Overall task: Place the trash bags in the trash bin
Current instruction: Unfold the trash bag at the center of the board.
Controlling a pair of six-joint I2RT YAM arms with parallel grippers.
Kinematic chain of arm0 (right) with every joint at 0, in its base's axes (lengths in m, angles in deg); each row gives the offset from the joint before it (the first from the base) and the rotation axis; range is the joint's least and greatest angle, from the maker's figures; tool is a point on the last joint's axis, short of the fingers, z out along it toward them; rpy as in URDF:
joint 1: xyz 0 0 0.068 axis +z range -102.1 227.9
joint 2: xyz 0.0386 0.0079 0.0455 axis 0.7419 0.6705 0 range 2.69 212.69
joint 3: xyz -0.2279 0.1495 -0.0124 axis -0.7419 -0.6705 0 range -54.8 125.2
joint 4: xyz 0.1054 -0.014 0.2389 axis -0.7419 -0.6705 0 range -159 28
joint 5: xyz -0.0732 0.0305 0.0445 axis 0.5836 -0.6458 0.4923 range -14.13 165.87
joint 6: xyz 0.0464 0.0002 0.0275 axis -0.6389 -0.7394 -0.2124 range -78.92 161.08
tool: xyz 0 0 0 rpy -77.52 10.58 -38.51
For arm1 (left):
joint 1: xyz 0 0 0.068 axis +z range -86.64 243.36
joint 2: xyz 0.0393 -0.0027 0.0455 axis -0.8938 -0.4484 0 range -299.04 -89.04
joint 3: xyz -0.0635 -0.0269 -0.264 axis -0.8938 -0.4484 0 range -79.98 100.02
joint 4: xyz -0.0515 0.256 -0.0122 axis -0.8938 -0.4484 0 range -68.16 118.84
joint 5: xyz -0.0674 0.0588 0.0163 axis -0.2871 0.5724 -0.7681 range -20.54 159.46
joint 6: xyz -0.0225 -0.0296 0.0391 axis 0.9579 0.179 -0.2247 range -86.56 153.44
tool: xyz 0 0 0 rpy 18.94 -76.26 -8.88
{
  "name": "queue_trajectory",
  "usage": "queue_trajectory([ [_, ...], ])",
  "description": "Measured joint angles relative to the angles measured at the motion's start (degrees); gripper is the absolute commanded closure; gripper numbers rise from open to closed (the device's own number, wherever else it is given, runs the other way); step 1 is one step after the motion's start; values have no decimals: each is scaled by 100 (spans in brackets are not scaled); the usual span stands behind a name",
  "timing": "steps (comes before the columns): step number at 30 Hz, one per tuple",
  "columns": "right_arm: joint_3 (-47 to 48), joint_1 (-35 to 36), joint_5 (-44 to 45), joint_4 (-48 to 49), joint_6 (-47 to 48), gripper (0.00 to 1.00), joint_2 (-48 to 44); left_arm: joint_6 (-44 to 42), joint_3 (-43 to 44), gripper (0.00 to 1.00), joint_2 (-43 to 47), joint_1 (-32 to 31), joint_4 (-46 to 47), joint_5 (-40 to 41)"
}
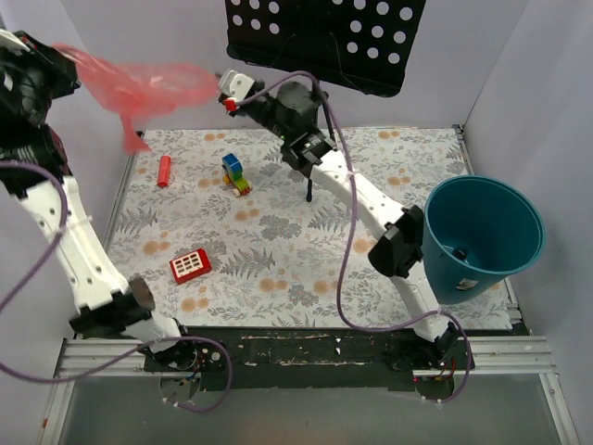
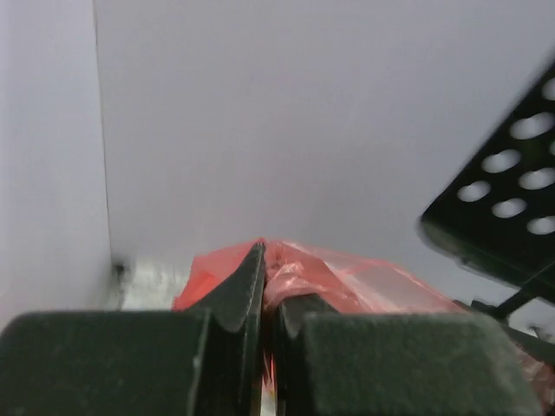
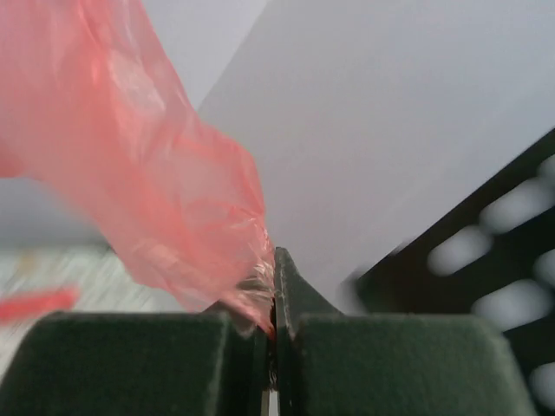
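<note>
left tool (image 2: 270,295) clamps one end of the red-pink trash bag (image 1: 139,88), held stretched in the air over the far left corner, and right tool (image 3: 274,299) is pinched shut on its other end. by my judgement the bag is lifted but not delivered: it is well apart from the teal trash bin (image 1: 482,269) tilted at the right edge, so carrying across and letting go are left. floral bench (image 1: 296,269), white walls (image 1: 519,74), black perforated panel (image 1: 324,37) behind

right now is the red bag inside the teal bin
No, the trash bag hangs in the air at far left, well apart from the trash bin.
</note>
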Motion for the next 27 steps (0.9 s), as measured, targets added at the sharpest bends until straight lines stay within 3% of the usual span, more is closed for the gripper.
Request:
queue_trajectory([
  [2,4,127,-240,1429,605,99,-470,4,-671,100,1049,4,1816,-127],
  [3,-251,208,-345,1875,813,99,-824,13,-914,100,1377,0,2151,-188],
  [5,-1349,444,-501,2837,1193,99,-1958,20,-2111,100,2518,-4,3477,-562],
  [7,-2946,686,-599,3416,1558,99,-3156,-332,-3703,100,3862,-61,4548,-1797],
  [8,-3554,732,-745,3134,1864,99,-3668,-968,-4474,100,4524,-271,4454,-2446],
  [9,-3939,708,-938,2428,2236,99,-4013,-2028,-5165,100,5073,-717,3786,-2942],
  [11,-4793,551,-1362,782,2800,99,-4389,-3633,-6393,100,5650,-2135,2098,-3316],
  [13,-6428,446,-1692,-479,2848,99,-4697,-4109,-7436,100,5576,-3235,949,-3392],
  [15,-8146,472,-1821,-1451,2524,99,-4878,-4116,-8059,99,5204,-3429,111,-3368],
  [18,-9641,929,-1873,-2649,1910,99,-5827,-3858,-8113,99,5016,-3388,-398,-3366],
  [20,-9576,1316,-1989,-2876,1464,99,-6704,-3576,-7969,100,5099,-3366,-382,-3410],
  [22,-8915,1401,-2006,-2771,1040,99,-7084,-3322,-7847,100,5178,-3353,-302,-3401],
  [27,-7530,1145,-1762,-2337,-24,99,-6758,-2391,-7602,100,5143,-3338,-83,-2621],
])
